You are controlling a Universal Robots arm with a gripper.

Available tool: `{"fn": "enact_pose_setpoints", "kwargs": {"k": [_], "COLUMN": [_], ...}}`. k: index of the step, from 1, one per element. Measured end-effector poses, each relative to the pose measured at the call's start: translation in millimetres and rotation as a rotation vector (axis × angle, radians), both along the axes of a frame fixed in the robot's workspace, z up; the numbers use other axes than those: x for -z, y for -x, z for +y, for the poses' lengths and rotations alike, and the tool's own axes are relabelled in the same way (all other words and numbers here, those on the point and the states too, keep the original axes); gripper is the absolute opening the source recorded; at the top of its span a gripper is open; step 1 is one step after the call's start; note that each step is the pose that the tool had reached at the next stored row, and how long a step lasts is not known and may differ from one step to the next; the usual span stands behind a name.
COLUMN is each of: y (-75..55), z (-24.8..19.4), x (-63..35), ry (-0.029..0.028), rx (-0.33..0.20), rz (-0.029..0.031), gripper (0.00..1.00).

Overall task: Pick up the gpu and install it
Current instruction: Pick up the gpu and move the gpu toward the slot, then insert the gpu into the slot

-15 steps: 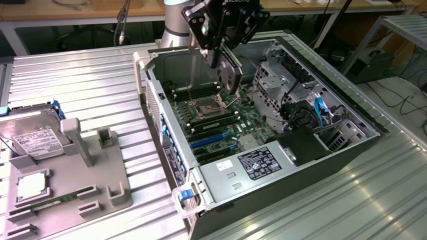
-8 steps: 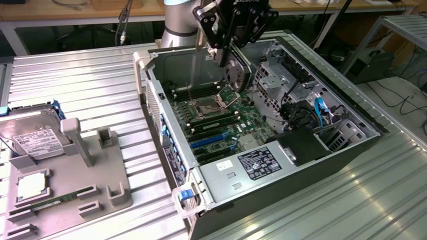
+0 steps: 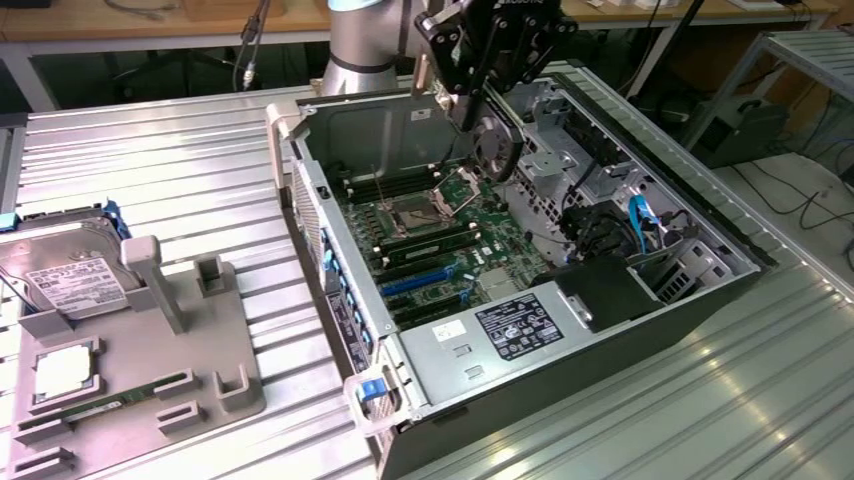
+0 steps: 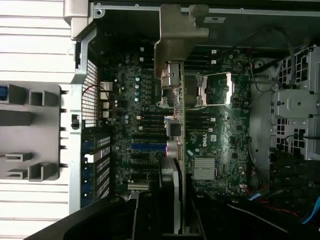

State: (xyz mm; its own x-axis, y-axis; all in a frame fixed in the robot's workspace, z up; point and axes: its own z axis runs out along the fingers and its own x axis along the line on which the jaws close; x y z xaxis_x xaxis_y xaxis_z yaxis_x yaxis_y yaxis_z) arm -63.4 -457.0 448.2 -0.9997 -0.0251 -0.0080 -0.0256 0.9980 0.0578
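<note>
Gripping gpu (image 3: 497, 150), tool (image 3: 470, 105) hovers over case (image 3: 324, 240).

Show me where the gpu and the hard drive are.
gpu (image 4: 182, 25), wrist view, on its silver end bracket.
hard drive (image 3: 74, 285), exterior view, on its white label.

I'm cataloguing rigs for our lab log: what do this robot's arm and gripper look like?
The arm is a smooth silver-grey cylinder with a pale blue band at the exterior view's top edge. The gripper is black, built of angular linked bars with visible pivots, and carries white lettering on its body, cut off by the frame.
</note>
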Motion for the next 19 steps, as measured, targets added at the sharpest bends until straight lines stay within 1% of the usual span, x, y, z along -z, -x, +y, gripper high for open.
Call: {"fn": "enact_pose_setpoints", "kwargs": {"k": [6, 13, 19], "y": [-16.2, -38.0, -39.1], "z": [0.0, -0.1, 0.0], "x": [0.4, 0.9, 1.0], "ry": [-0.0001, 0.0000, 0.0000], "rx": [0.000, 0.000, 0.000], "rz": [0.0000, 0.0001, 0.0000], "gripper": [0.28, 0.28, 0.28]}}
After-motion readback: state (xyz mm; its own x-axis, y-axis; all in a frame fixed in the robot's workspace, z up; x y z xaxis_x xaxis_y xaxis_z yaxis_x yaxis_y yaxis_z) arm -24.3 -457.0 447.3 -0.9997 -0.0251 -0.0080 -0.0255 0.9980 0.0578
